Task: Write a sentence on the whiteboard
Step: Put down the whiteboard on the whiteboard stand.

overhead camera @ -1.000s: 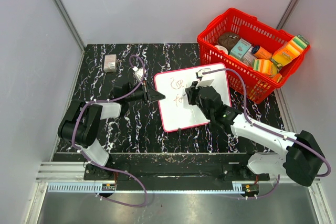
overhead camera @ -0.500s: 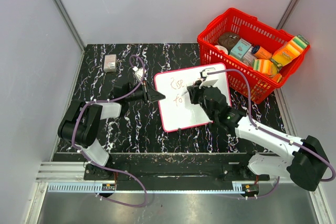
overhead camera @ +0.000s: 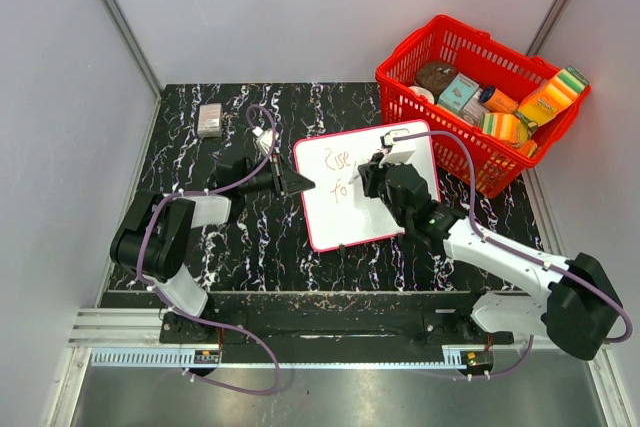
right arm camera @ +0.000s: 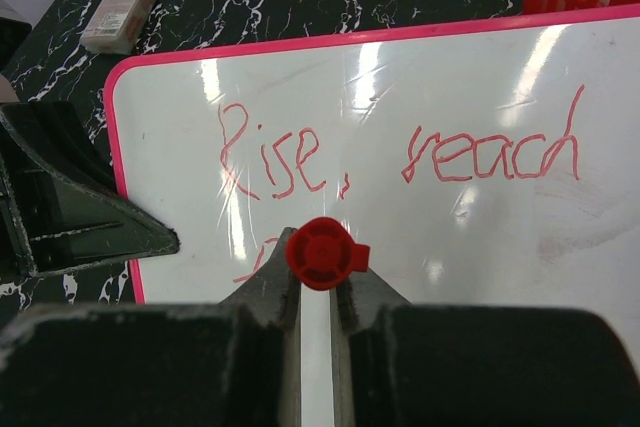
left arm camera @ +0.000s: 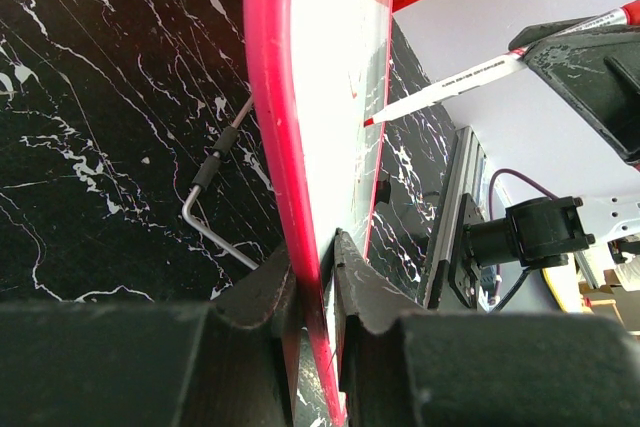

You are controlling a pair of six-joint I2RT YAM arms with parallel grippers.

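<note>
The whiteboard (overhead camera: 345, 219), white with a thin red rim, stands propped up mid-table. My left gripper (overhead camera: 297, 183) is shut on its left rim; the left wrist view shows the rim (left arm camera: 272, 127) edge-on between the jaws. My right gripper (overhead camera: 366, 181) is shut on a red-capped marker (right arm camera: 320, 252) and holds it tip down on the board; the tip (left arm camera: 368, 121) touches the white face. The sentence (right arm camera: 400, 162) reads "Rise, reach" in red cursive in the top row. A second row (overhead camera: 340, 188) starts below it, its first letters, "fo", showing to the left of the marker.
A red basket (overhead camera: 478, 97) full of groceries stands at the back right, close to the board's far corner. A small grey box (overhead camera: 209, 119) lies at the back left. A bent metal rod (left arm camera: 215, 207) on the black marble table (overhead camera: 250, 247) props up the board from behind.
My right gripper has shifted slightly right along the second row with the marker, and the right arm's elbow has moved a little. The left arm and the board have not moved.
</note>
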